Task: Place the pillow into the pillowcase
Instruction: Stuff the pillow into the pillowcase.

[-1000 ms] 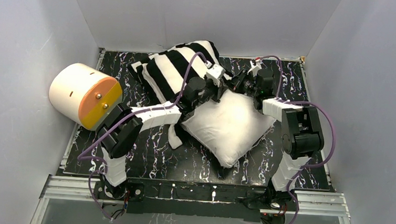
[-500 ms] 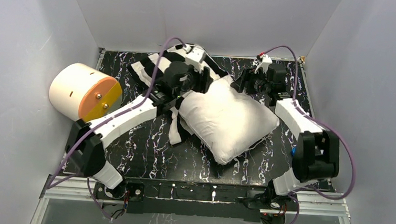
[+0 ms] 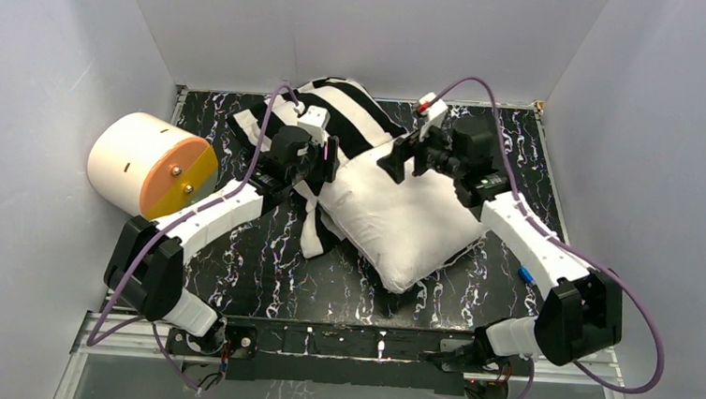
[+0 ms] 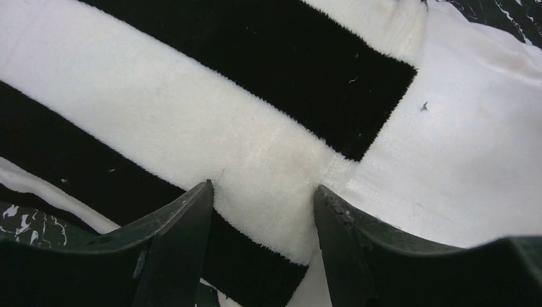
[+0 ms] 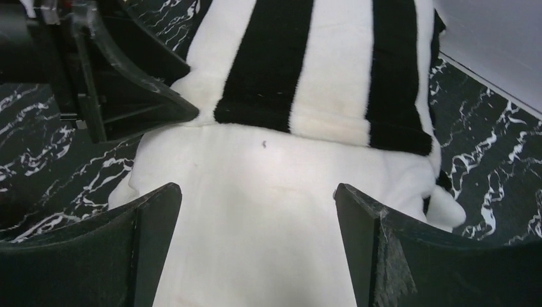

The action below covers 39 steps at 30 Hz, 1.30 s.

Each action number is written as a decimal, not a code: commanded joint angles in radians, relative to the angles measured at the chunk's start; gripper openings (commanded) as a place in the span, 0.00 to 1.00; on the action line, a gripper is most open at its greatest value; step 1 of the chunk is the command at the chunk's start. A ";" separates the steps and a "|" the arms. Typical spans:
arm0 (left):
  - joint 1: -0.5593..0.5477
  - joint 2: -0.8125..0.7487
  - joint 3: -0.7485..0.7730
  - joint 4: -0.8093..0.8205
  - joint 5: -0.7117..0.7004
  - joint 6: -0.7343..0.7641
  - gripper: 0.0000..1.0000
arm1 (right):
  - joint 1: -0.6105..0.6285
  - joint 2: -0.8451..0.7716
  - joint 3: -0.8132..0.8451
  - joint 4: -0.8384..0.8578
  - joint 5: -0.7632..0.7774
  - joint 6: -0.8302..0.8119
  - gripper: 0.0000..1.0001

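Pillowcase point(image 5: 332, 64) hem over pillow point(image 5: 255, 211) end, sharpest in right wrist view

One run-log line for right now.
left gripper: open, over pillowcase | right gripper: open, over pillow | pillow: far end in pillowcase, rest out

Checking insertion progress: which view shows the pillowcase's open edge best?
Right wrist: nearly the whole pillowcase edge shows, lying across the pillow. The top view shows it small and partly hidden; the left wrist shows only a close-up piece.

Pillow point(image 3: 404, 217) partly in pillowcase point(image 3: 346, 105) behind it, cylinder point(image 3: 141, 161) to their left
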 commanded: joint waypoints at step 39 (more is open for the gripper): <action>-0.004 -0.207 -0.214 0.040 0.232 -0.308 0.15 | 0.197 0.404 -0.071 0.638 0.325 0.237 0.47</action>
